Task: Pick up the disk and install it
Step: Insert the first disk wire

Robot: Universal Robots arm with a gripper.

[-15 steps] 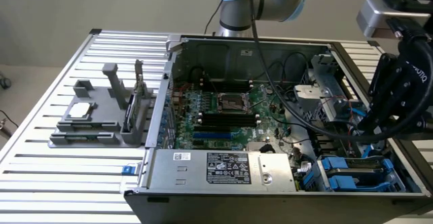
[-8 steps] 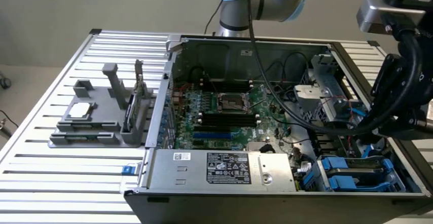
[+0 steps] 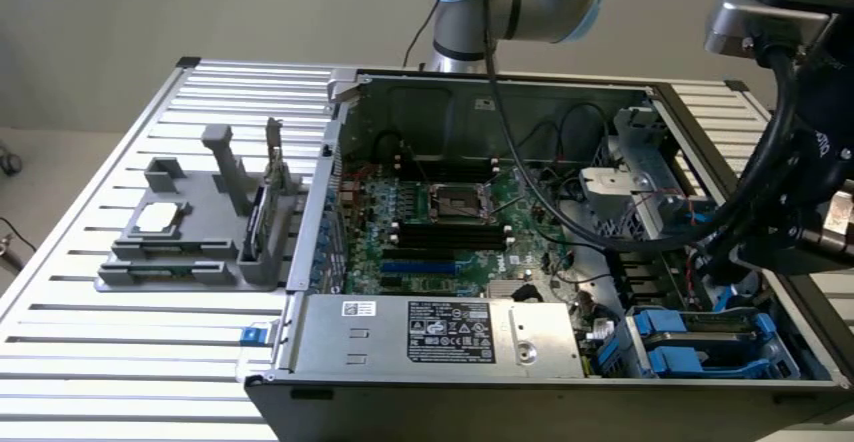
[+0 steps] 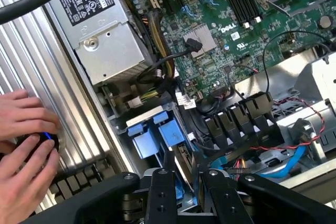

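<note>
Site: robotics test lab | seeing: robot arm (image 3: 561, 2) over slatted aluminium table (image 3: 120, 362) | open computer case (image 3: 494, 97), motherboard (image 3: 387, 202) exposed | grey parts fixture (image 3: 174, 262) alongside | person's hands (image 4: 26, 119) on the table

Cable tangle (image 4: 247, 156) beside end effector (image 4: 182, 167)

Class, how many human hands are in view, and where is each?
2. One hand lies over a dark round device on the table; the other hand cups its side. More may be hidden.

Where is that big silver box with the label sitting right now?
The silver labelled box sits inside the open computer case along its near edge, on the exterior view's left of the blue drive bay.
</note>
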